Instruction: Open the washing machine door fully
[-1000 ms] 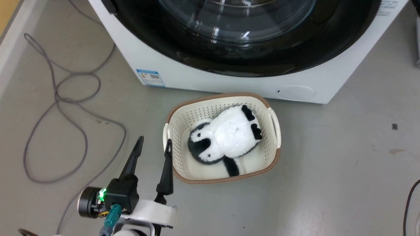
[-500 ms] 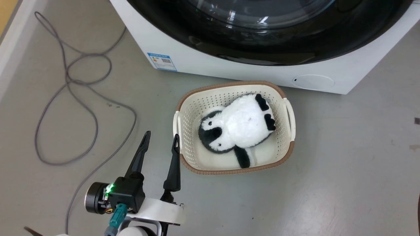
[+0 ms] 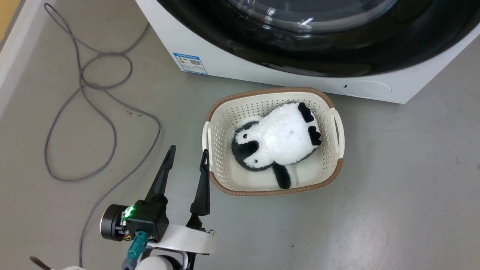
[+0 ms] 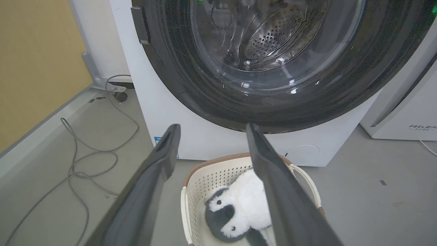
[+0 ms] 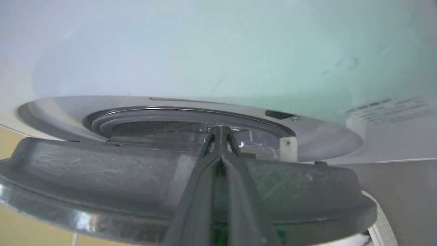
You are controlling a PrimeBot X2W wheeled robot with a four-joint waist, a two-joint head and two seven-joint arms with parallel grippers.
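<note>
The washing machine (image 3: 225, 67) is a white box across the top of the head view, and its glossy black door (image 3: 318, 56) covers the porthole. From the left wrist view, the door (image 4: 205, 92) shows the steel drum through its glass. In the right wrist view the door's dark grey inner rim (image 5: 102, 177) stands a little off the white front (image 5: 205, 51). My right gripper (image 5: 220, 130) is shut, its fingers laid across that rim with the tips at the glass bowl. My left gripper (image 3: 188, 150) hangs open over the floor, left of the basket, holding nothing.
A cream basket (image 3: 270, 92) with a plush penguin (image 3: 281, 138) sits on the floor just before the machine. A grey cable (image 3: 112, 127) loops on the floor at the left. Another white appliance (image 4: 403, 112) stands right of the machine, and a yellow wall (image 4: 34, 68) lies to the left.
The head camera has moved, so the machine, basket and cable now sit further right in the picture. My left gripper stays open in about the same place.
</note>
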